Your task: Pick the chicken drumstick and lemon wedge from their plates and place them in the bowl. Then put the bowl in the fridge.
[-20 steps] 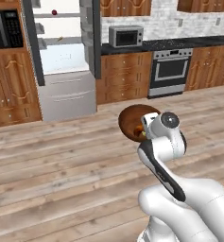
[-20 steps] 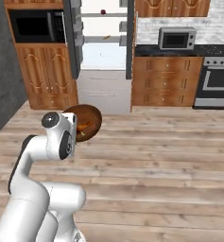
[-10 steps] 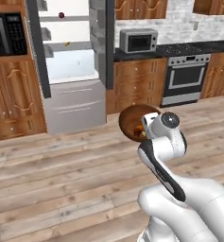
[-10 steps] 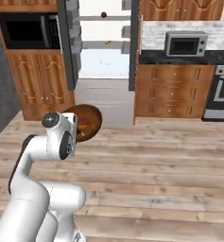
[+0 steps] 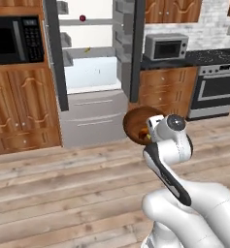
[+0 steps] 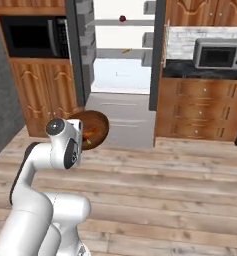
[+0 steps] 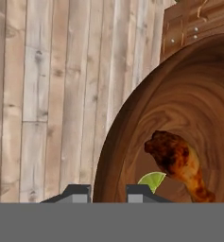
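The bowl (image 7: 179, 108) is a deep, round, reddish-brown wooden vessel with swirling grain, and the gripper (image 7: 108, 191) carries it above the plank floor (image 5: 63, 189): in the hand view the two dark finger tips straddle the bowl's near rim, one outside the wall and one inside, pinching the wood between them. Inside the bowl lies the chicken drumstick (image 7: 177, 163), dark brown and roasted with charred patches, thick at one end and narrowing to a thin bone. In the hand view its long axis runs diagonally, the fat end towards the upper left and the bone end towards the lower right, so it sits just to the right of the inner finger tip. The lemon wedge (image 7: 152, 181) is a small yellow-green sliver tucked against the drumstick's thick end, just beside the inner finger tip. From the left base view the bowl (image 5: 138, 125) is held tilted at the end of the white arm, its mouth turned partly towards the camera. Beyond it, further away, stands the fridge (image 5: 94, 72) with its dark grey doors swung wide, showing a white interior and shelves.
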Motion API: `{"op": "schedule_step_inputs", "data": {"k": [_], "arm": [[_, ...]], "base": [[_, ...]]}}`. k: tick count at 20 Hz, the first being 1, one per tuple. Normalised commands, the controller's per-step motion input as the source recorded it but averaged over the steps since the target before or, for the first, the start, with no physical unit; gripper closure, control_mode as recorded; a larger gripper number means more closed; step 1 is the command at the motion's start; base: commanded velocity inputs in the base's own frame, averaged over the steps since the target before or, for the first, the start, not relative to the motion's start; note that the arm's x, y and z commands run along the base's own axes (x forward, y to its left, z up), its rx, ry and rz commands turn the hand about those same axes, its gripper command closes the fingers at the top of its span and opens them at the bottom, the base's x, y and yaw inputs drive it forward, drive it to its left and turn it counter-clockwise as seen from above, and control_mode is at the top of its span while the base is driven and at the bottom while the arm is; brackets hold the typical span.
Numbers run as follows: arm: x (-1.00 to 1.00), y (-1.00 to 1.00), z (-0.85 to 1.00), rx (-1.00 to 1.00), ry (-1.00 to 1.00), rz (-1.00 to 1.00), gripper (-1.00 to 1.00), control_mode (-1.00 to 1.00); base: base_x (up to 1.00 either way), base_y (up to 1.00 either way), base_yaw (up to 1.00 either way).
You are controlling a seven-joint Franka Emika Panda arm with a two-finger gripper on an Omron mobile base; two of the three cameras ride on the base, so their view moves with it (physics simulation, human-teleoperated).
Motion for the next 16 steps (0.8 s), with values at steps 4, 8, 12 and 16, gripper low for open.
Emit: {"op": "schedule_step_inputs", "data": {"k": [4,8,12,16], "arm": [[0.00,0.00,0.00,0.00,0.00,0.00,1.00,1.00],[0.00,0.00,0.00,0.00,0.00,0.00,1.00,1.00],[0.00,0.00,0.00,0.00,0.00,0.00,1.00,1.00],[0.00,0.00,0.00,0.00,0.00,0.00,1.00,1.00]], "base": [[0.86,0.29,0.17],[0.94,0.15,0.01],[0.94,0.11,0.00],[0.93,0.11,-0.03]]}}
